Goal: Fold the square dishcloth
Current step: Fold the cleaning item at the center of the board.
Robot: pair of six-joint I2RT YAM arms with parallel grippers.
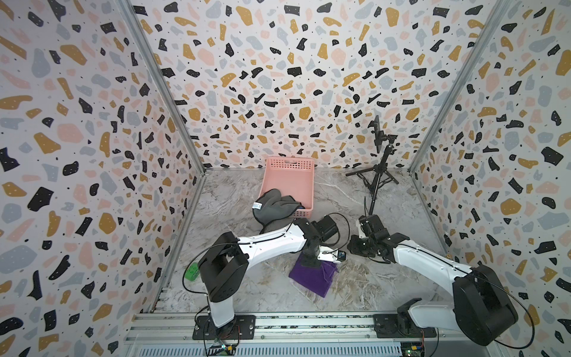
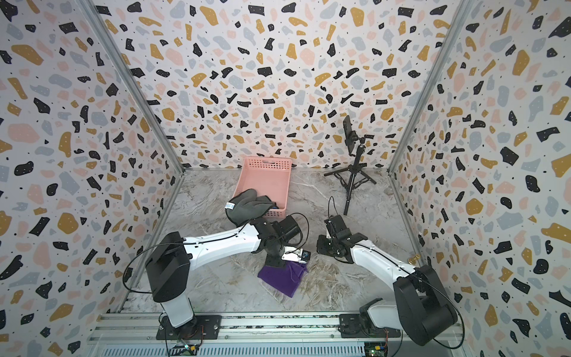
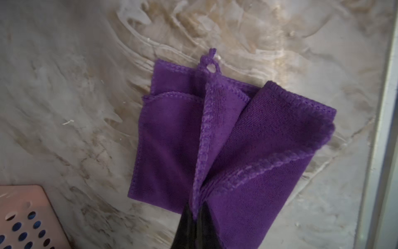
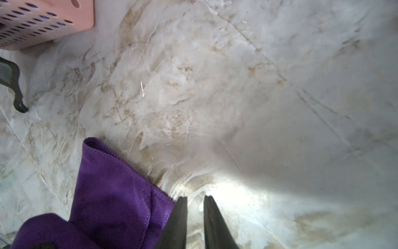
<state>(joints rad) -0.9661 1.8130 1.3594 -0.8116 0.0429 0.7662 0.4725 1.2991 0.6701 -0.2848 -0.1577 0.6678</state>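
Both top views sit high on the mounting rail [image 1: 309, 323] side, looking down n toward the back wall [image 1: 278, 77], whole booth in shot. Left wrist cam: close above the purple cloth [image 3: 269, 129]. Right wrist cam: low over the marble table [image 4: 258, 86]. Both wrist cams share that cloth + the pink basket [image 4: 43, 21] corner.

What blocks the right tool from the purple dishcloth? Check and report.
Nothing visible does. The right tool hangs open right beside the purple dishcloth, with only a sliver of bare marble table between them. The left tool is shut on a raised fold of the dishcloth.
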